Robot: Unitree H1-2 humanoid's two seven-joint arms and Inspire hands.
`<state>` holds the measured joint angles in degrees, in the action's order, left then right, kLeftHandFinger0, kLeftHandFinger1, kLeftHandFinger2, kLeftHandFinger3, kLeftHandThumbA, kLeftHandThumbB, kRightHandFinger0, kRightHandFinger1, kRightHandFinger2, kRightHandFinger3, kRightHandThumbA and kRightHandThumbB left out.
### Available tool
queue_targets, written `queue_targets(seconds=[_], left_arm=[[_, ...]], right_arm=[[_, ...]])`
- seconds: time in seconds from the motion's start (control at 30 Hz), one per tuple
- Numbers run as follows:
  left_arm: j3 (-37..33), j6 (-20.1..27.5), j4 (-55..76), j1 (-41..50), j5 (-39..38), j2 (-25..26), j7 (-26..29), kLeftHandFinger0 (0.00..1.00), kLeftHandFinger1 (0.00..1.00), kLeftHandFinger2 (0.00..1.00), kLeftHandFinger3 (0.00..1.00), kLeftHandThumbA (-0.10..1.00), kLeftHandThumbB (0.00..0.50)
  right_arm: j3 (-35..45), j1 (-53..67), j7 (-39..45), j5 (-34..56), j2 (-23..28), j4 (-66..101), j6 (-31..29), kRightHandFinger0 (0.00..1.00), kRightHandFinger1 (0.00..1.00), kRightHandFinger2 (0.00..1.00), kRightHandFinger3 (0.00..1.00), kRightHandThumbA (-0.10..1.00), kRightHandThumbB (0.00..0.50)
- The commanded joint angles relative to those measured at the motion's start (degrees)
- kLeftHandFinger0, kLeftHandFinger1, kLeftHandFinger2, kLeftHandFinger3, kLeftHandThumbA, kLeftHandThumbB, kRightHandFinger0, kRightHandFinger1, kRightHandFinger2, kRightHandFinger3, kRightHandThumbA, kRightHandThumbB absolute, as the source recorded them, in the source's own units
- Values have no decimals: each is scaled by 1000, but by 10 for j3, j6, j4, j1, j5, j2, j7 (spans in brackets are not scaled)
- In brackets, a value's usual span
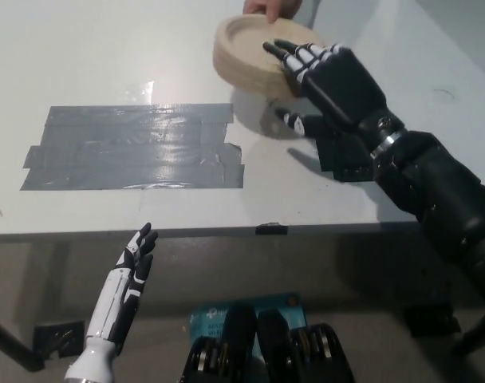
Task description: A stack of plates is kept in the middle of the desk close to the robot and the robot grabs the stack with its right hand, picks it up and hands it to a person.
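Tan plates (250, 49) released by black right hand (326, 84), person's hand (273, 8) touching

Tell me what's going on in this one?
The robot's black right hand lets go of a stack of plates above the desk, leaving it to a person's hand that holds the far rim at the top edge. The white left hand hangs open below the desk edge, beside grey tape.
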<state>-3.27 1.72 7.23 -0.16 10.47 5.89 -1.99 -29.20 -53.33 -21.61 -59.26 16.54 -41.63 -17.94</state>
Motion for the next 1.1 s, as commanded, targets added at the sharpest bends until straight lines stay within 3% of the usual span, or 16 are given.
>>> queue_targets(seconds=[0.0,0.37,0.57,0.83,1.07], left_arm=[[-2,5,19,-5,2,6,-4,1000,1000,1000,1000,1000,0],[-4,3,16,-9,3,6,-5,1000,1000,1000,1000,1000,0],[-3,1,19,-12,0,10,-9,1000,1000,1000,1000,1000,0],[-3,2,19,-5,2,6,-5,1000,1000,1000,1000,1000,0],[-3,10,18,7,0,5,-3,991,1000,1000,1000,1000,0]], right_arm=[[22,-7,138,55,8,99,58,1000,1000,1000,1000,821,500],[85,52,214,104,53,288,80,1000,1000,1000,1000,896,500],[151,156,277,171,79,548,130,1000,1000,1000,1000,879,500],[206,342,234,324,50,798,154,1000,1000,1000,1000,844,468],[192,488,195,392,14,815,123,1000,1000,1000,1000,920,484]])
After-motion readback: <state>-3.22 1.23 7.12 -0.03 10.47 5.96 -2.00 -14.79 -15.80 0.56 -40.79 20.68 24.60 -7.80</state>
